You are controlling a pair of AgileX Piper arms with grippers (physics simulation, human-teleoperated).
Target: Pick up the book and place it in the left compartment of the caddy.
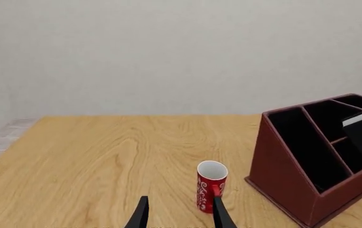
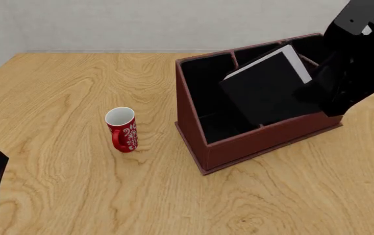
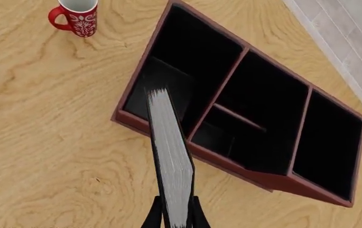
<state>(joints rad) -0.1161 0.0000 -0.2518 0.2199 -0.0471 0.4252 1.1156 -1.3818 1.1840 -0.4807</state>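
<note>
Fingers of the right gripper (image 3: 175,213) clamp the book (image 2: 268,88) above the caddy (image 2: 252,142); left gripper (image 1: 179,213) hangs open near the mug (image 2: 122,129).

On the light wooden table (image 2: 75,186), the large red-brown leather-like caddy (image 2: 252,142) stands right of centre, turned at an angle to the table's edges, its low end toward the left and its tall end toward the right and rear. The small red mug with white pattern (image 2: 122,129) stands upright to the caddy's left, apart from it. The plain black hardcover book (image 2: 265,90) hangs tilted above the caddy, over the long left compartment (image 3: 187,61) and the split middle sections, held at its right by the right gripper (image 3: 175,219). The left gripper (image 1: 179,216) sits low at the near left, just before the mug, well apart from the caddy.
</note>
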